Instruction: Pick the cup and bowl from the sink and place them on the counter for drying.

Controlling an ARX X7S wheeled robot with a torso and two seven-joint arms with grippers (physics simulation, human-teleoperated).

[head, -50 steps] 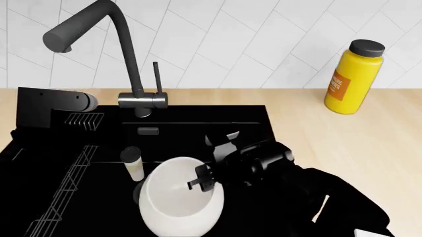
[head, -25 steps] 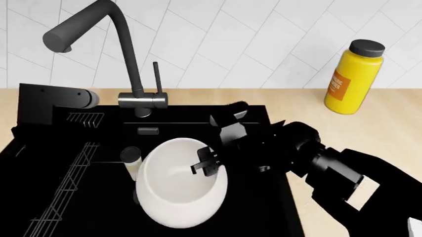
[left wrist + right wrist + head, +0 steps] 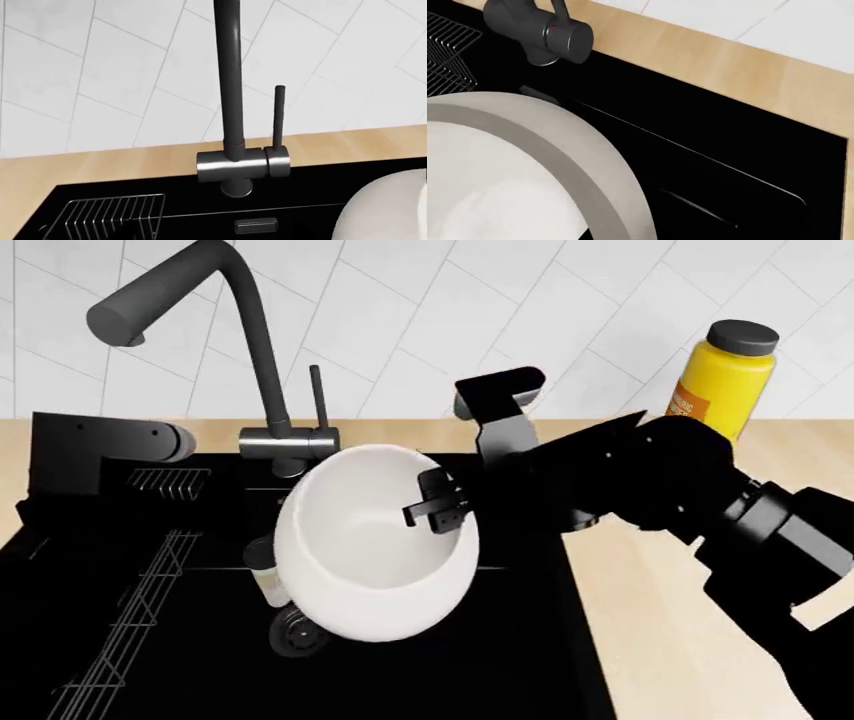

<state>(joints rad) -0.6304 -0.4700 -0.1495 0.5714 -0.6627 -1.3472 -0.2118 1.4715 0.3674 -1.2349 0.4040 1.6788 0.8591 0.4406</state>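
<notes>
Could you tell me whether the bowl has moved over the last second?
Yes. The bowl, gripped by the right gripper, has risen out of the sink and now overlaps the faucet base.

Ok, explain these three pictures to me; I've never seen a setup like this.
It is a simulated two-armed robot at a kitchen sink. One picture looks down from its head; the other two come from cameras by each gripper. The right gripper grips the rim of a white bowl held above the black sink. A small cup stands in the basin behind the bowl. The left arm waits near the faucet, its gripper hidden. A yellow bottle stands on the wooden counter.
</notes>
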